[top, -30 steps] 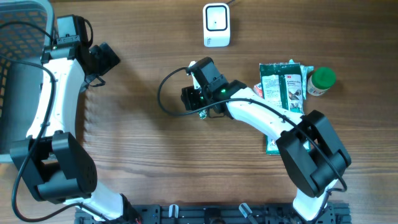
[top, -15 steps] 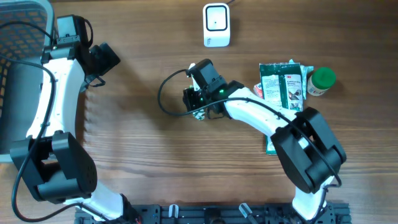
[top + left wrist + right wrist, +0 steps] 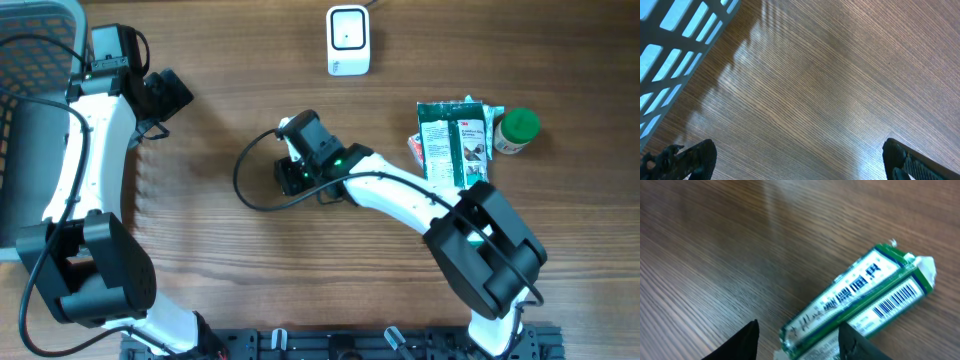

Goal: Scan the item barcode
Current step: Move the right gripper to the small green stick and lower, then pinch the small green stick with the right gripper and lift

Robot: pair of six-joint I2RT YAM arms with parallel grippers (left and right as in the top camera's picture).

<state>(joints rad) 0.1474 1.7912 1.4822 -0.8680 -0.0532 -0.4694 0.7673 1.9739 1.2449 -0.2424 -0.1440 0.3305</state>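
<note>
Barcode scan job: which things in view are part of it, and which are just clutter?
In the job:
- green packet with its barcode showing, at the right pincer
- white scanner

Lying about:
- 3M packs
- green-lidded jar
- grey basket
- left pincer, open over bare table

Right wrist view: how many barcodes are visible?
1. The barcode is on the white side panel of the green carton, near its upper-right end. The carton's hidden faces may carry more.

Grey slatted basket (image 3: 40, 15) at the wooden bench's (image 3: 200, 250) left edge; green-lidded jar (image 3: 518, 128) just beside green packets (image 3: 455, 140), right.
</note>
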